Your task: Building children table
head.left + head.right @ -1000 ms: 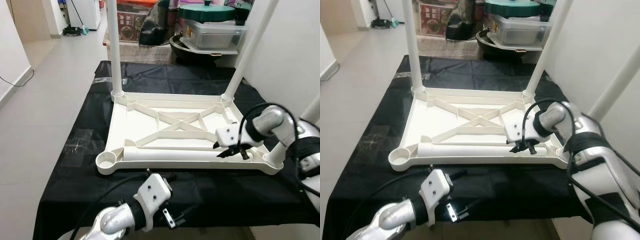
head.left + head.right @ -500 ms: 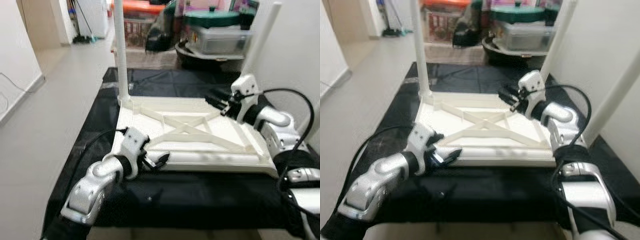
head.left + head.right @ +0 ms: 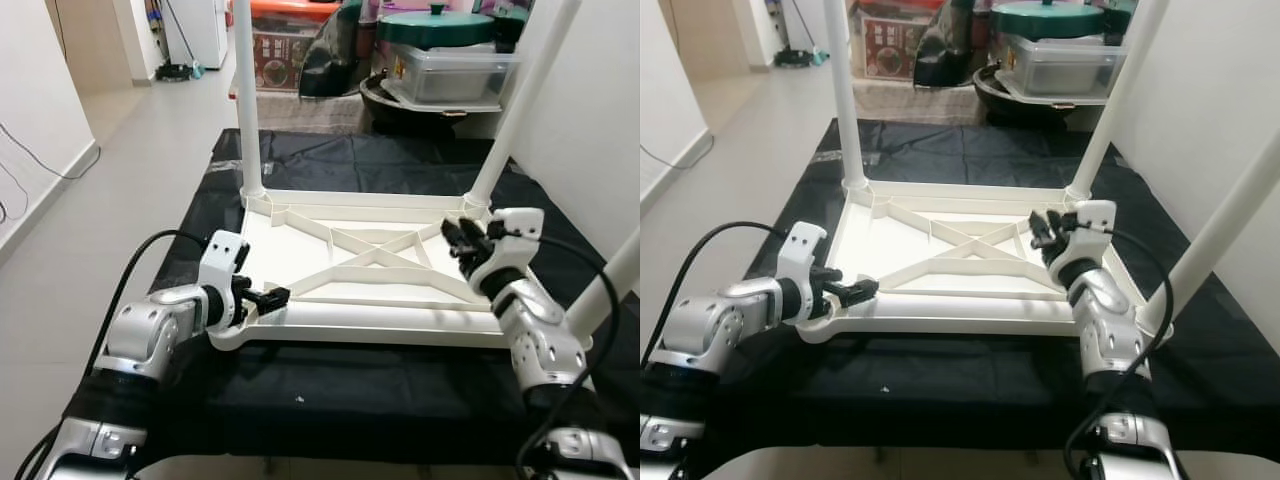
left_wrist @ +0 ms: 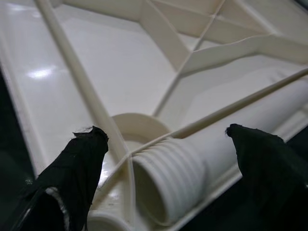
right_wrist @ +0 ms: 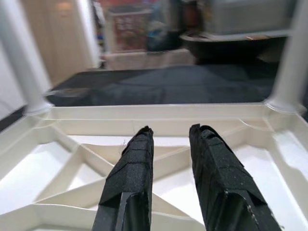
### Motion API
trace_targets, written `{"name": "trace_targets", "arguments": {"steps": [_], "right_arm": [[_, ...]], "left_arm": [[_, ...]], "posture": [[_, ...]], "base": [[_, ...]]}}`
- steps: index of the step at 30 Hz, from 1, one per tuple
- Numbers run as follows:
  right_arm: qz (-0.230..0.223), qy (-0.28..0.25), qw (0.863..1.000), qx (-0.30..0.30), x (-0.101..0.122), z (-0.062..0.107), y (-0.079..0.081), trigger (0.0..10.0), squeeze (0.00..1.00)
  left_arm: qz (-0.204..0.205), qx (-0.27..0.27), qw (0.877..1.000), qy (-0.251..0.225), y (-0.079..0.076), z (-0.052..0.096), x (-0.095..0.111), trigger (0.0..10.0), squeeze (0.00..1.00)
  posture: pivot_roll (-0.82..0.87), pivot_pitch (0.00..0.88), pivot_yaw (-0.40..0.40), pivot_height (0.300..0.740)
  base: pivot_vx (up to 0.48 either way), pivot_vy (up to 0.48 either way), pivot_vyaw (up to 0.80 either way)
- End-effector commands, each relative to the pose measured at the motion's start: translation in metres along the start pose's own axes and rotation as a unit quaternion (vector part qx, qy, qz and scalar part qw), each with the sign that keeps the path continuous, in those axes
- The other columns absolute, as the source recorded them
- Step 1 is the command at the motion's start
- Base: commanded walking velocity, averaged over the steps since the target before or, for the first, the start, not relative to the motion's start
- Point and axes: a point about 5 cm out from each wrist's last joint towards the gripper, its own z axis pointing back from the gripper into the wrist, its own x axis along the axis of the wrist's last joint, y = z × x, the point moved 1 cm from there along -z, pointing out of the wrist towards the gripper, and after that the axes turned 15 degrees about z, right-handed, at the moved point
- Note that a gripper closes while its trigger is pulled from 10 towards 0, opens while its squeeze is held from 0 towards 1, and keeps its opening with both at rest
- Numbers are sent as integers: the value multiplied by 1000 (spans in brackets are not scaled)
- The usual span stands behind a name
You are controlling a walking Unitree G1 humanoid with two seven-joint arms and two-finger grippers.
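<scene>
Tabletop (image 3: 330,255): white, upside down on a black cloth (image 3: 400,385) over a raised work table, ribbed underside up.
Fitted legs: three upright in corner sockets, far left leg (image 3: 247,95), far right leg (image 3: 520,100), near right leg (image 3: 610,285).
Loose leg (image 3: 400,318): lying flat in the channel along the near edge of the tabletop, long axis running left to right, threaded end (image 4: 166,185) toward the robot's left.
Empty socket (image 4: 139,126): near left corner, just beside the threaded end; nothing standing in it.
Left end effector (image 3: 268,297): fingers spread wide, one on each side of the threaded end in the left wrist view, apparently not closed on it.
Right end effector (image 3: 1045,230): fingers narrow and nearly parallel, holding nothing, hovering above the ribs near the far right corner.
Key relation: loose leg straight ahead of the left end effector, axis roughly in line with its reach; left arm clearly nearer to the threaded end and the empty socket, right arm well apart from both.
Likely step: gripping the loose leg, lifting it upright, then seating its threaded end in the socket.
Containers: clear lidded bin (image 3: 455,75) and a dark basin (image 3: 420,100) beyond the cloth; contents impossible to tell.
</scene>
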Motion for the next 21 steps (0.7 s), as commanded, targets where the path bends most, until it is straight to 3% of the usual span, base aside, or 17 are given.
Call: {"name": "trace_targets", "arguments": {"steps": [1,9,16,21], "right_arm": [[-12,4,1000,-12,4,3,5,10000,0],[-22,16,999,-22,4,6,12,10000,0],[-32,29,999,-29,-2,8,15,10000,0],[-37,37,998,-33,-3,11,18,10000,0]], "left_arm": [[21,-17,999,21,-5,-1,-1,10000,0],[44,-28,997,58,-11,-1,1,10000,0],[17,-2,995,97,-5,6,0,10000,0],[21,5,993,117,-3,7,-4,10000,0]], "posture": [[199,0,-59,740],[220,0,-53,740],[237,0,-41,740],[236,0,-37,740]], "base": [[0,0,0],[0,0,0],[0,0,0],[0,0,0]]}}
